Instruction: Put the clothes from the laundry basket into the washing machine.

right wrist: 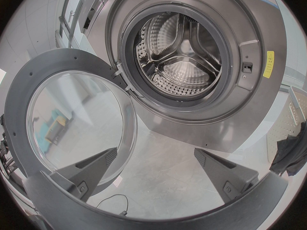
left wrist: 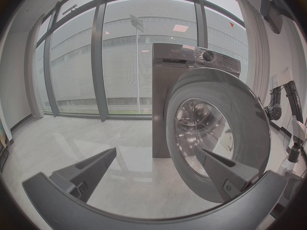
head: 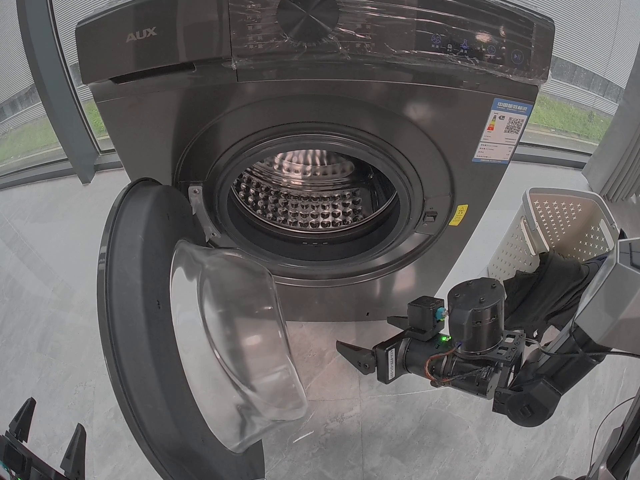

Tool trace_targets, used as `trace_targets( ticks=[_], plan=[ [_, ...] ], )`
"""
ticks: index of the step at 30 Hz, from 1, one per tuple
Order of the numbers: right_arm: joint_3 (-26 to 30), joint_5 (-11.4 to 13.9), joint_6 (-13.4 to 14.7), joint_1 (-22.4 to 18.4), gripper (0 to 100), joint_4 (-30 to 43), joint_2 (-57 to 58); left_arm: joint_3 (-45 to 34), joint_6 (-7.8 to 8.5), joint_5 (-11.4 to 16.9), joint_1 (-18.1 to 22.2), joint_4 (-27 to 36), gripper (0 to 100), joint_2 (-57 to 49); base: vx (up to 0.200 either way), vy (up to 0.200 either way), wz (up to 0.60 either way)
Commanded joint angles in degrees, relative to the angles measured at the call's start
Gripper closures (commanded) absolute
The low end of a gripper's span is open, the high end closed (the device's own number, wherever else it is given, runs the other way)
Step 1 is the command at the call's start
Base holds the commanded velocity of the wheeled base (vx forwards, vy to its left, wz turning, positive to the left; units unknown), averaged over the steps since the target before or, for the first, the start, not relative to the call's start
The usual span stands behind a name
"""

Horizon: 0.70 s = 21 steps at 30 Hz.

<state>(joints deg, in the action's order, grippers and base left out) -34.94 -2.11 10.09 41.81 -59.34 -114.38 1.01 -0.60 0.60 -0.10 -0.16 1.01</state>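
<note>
Right gripper fingers wide, empty; we'd pinch a bunched fold of the limp dark cloth garment (soft, light) behind them.

Black right gripper: low, pointing sideways toward the robot's left, fingers spread wide, empty. Grey right arm folded behind it. Black left gripper: low, fingers pointing up, spread, empty.

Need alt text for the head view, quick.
Open washer, drum empty, door swung to the left. The right claw, open and empty, hangs low before it. A white basket with dark clothes stands at the right.
</note>
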Motion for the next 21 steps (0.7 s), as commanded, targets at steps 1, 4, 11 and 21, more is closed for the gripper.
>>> trace_targets(
  ticks=[1,4,11,21],
  plan=[
    [-0.7,0.0,0.0,0.1,0,0.0,-1.4,-1.0,-0.02,-0.1,0.0,0.0,0,-1.0,-0.2,0.0,0.0],
    [-1.6,0.1,0.0,0.5,0,-0.1,-2.8,-1.0,0.07,-0.1,0.0,0.0,0,-1.0,-0.067,0.0,0.0],
    [-5.0,0.4,0.7,3.9,0,-3.1,-6.6,-1.0,-0.02,0.0,0.0,-0.1,0,-1.0,0.0,0.0,0.0],
    [-8.1,0.2,2.4,7.2,0,-4.5,-9.5,-1.0,0.07,-0.1,0.0,-0.1,0,-1.0,0.0,0.0,0.0]
  ],
)
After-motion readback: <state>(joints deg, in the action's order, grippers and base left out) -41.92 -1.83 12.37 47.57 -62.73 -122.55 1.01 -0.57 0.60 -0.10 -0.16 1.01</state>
